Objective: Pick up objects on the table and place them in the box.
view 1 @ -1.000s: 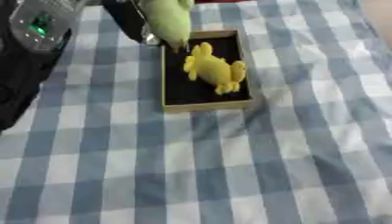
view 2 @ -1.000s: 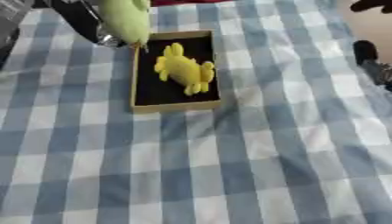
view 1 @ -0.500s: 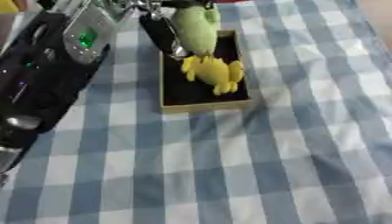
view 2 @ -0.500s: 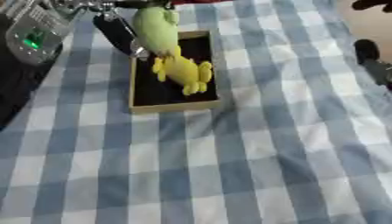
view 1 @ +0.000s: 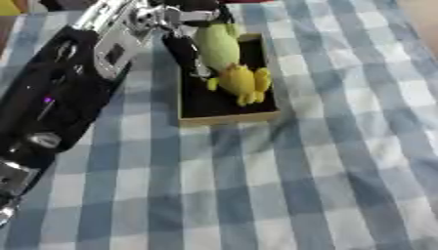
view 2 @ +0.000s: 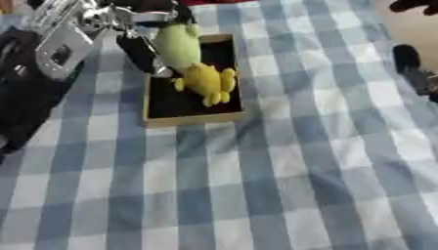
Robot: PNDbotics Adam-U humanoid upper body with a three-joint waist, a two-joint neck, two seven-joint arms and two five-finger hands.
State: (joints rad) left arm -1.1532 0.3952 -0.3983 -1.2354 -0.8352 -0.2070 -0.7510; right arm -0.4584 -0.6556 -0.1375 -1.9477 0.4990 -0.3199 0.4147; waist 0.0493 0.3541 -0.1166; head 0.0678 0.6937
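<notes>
A desk (view 1: 325, 185) covered in a blue-and-white checked cloth (view 1: 128, 195) carried a shallow, dark-lined box (view 1: 224, 113) resting flat toward its far side

My left arm (view 1: 60, 93) is crossing the left side of the worktop (view 1: 325, 161) and blocking approach from that side. My left hand (view 1: 184, 29) is occupying the space over the far end of the box (view 1: 224, 113), its fingers (view 1: 186, 56) curling round a pale green toy (view 1: 218, 44) inside the walls. A yellow toy (view 1: 241, 82) is filling the box's middle; only the near part and far right corner of its dark floor are lying bare. The checked cloth nearer me and to the right is offering open passage.
</notes>
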